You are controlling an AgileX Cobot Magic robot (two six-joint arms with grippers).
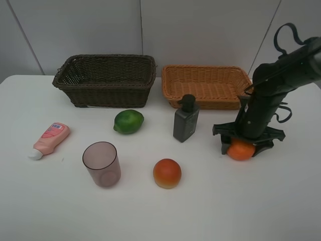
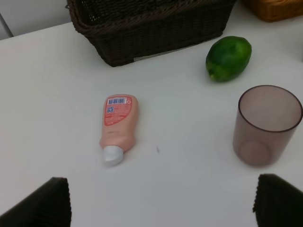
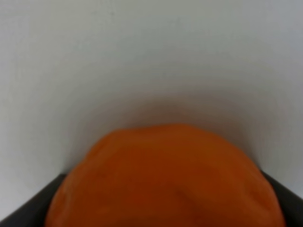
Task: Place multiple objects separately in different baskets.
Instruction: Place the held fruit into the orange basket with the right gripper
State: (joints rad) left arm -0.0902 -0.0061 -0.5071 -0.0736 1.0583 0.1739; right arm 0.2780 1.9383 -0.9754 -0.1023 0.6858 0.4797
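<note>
My right gripper (image 1: 242, 146) stands low over the table at the right, its fingers pressed against both sides of the orange mandarin (image 1: 241, 150), which rests on the surface. In the right wrist view the mandarin (image 3: 165, 184) fills the space between the fingers. My left gripper (image 2: 161, 201) is open and empty, held up short of the pink tube (image 2: 118, 125) and mauve cup (image 2: 268, 124). The lime (image 1: 129, 121), grey pump bottle (image 1: 186, 120) and red-orange fruit (image 1: 167, 173) lie loose on the table. The dark brown basket (image 1: 105, 93) and tan basket (image 1: 205, 103) stand side by side at the back.
The white table (image 1: 60, 211) meets a pale wall behind the baskets. The right arm's black cables loop above the tan basket's right end. The pump bottle stands just in front of the tan basket, left of the right gripper.
</note>
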